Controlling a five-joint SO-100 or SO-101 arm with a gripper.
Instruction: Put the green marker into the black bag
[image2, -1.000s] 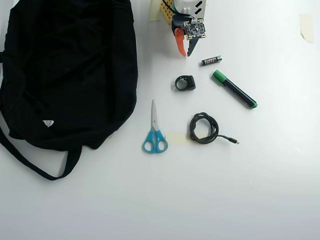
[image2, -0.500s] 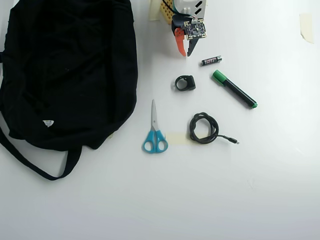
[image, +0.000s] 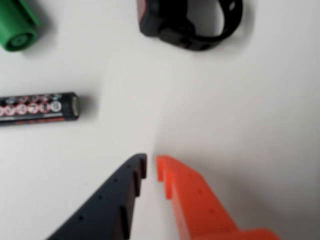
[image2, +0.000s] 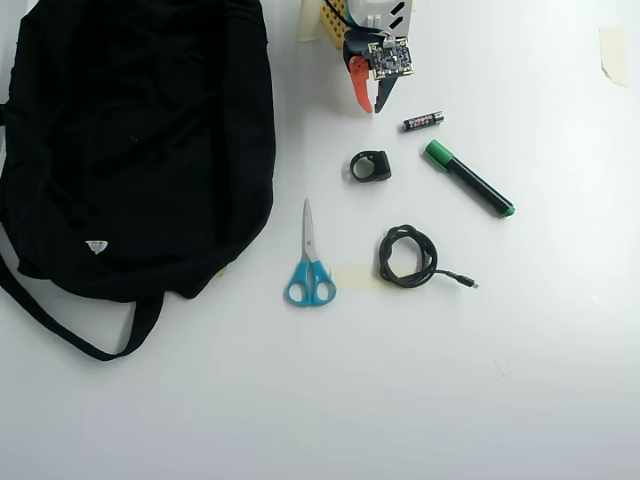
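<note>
The thick black-barrelled green marker (image2: 468, 179) with its bright green cap lies diagonally on the white surface (image2: 400, 400), untouched, with its capped end nearest the small black battery (image2: 422, 121) with red and white print. The end effector (image2: 369, 102), one finger black and one orange, hangs empty just beside that battery, on the side away from the marker; in the wrist view its tips (image: 151, 167) stand almost together with only a sliver of surface between them.

The main risk lies in the crowding around the marker's cap. In the wrist view the battery (image: 37, 107) sits closer to the fingers than the green cap (image: 15, 27) does, so a reach toward the marker could snag or roll the battery, or even close on it instead. The black plastic ring-shaped clip (image2: 370, 166) also lies near the marker, on the side toward the bag. The fingers would have to spread well before descending, or they would push the round barrel and set it rolling.

The large soft black fabric bag (image2: 130, 140) lies well apart from the marker, beyond the blue-handled scissors (image2: 310, 262). No opening shows from above, so a drop could land on closed fabric.
</note>
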